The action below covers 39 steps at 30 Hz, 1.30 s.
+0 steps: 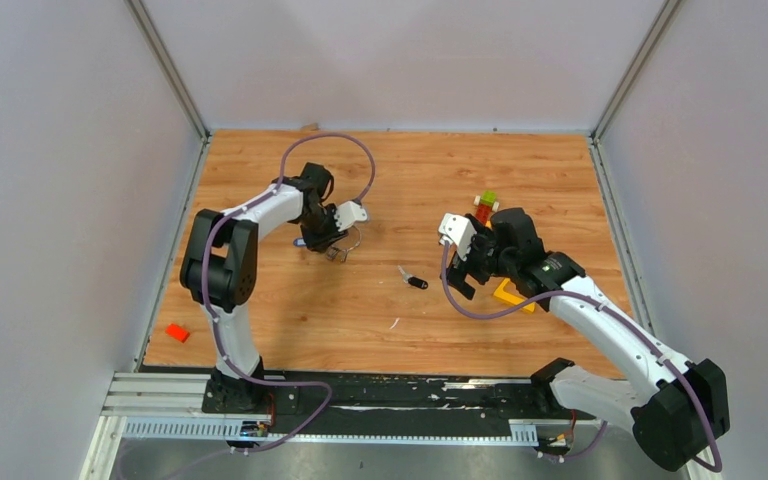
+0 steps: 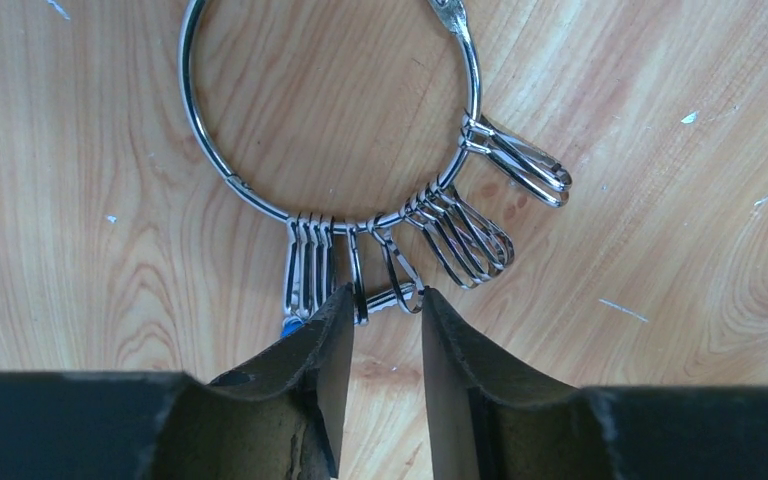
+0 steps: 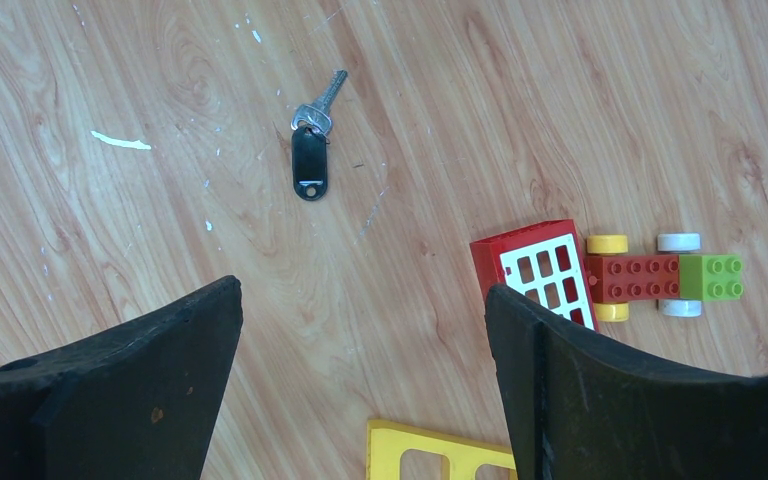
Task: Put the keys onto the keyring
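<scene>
1. My left hand [image 2: 387, 305] hung low over the wooden table [image 2: 660, 300], its fingers [image 2: 325, 350] pointing at the near arc of the keyring [image 2: 192, 110].
2. The keyring lay flat on the left half of the table. It was a thin silver ring with several wire loops [image 2: 465, 240] strung along its lower arc, and a bit of a blue tag [image 2: 292, 325] showed just beside one finger.
3. The fingers stood a narrow gap apart, with a couple of the loops lying between their tips. I could not tell whether they pinched the wire or only flanked it.
4. The key [image 3: 310, 160] lay alone near the middle of the table, between my two hands and well apart from the keyring — black head and silver blade both flat on the wood.
5. My right hand [image 3: 362, 295] hovered above the table with its fingers spread wide and nothing between them; the key lay ahead of it.
6. Near that hand a red window block [image 3: 535, 270] sat right against a small block car [image 3: 660, 278], and a yellow frame [image 3: 430, 450] lay close below the hand.
7. A small red brick [image 1: 177, 332] lay near the table's left edge.
</scene>
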Each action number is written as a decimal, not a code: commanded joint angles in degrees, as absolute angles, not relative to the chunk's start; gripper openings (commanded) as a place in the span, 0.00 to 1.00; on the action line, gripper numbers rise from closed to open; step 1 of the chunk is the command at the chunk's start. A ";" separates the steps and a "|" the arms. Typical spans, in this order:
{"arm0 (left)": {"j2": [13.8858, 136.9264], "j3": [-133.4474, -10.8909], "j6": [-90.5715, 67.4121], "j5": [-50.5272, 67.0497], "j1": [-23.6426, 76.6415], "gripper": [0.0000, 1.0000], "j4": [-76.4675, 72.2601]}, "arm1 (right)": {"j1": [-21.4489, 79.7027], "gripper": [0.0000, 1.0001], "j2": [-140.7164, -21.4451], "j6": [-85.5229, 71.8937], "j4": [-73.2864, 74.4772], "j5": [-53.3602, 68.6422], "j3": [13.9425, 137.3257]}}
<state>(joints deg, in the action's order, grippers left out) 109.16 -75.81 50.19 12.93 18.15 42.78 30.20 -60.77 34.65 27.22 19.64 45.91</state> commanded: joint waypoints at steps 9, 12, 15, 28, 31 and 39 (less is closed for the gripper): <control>106.25 -72.64 47.09 13.30 17.84 0.37 37.65 | 30.32 0.91 -61.54 35.49 27.33 20.84 46.68; 103.61 -70.41 45.35 13.27 17.84 0.43 35.20 | 30.26 0.91 -61.61 35.52 27.33 20.91 46.67; 100.92 -68.78 43.75 13.23 17.93 0.47 33.72 | 30.32 0.91 -61.74 35.52 27.42 20.92 46.76; 100.91 -66.36 41.82 13.23 18.54 0.42 32.45 | 30.41 0.91 -62.11 35.55 27.71 21.18 46.93; 102.57 -67.16 41.74 12.19 18.54 0.40 32.23 | 30.35 0.91 -62.16 35.58 27.86 21.18 47.01; 105.18 -68.20 41.84 11.74 18.54 0.35 32.14 | 30.36 0.91 -62.29 35.66 28.04 21.27 47.02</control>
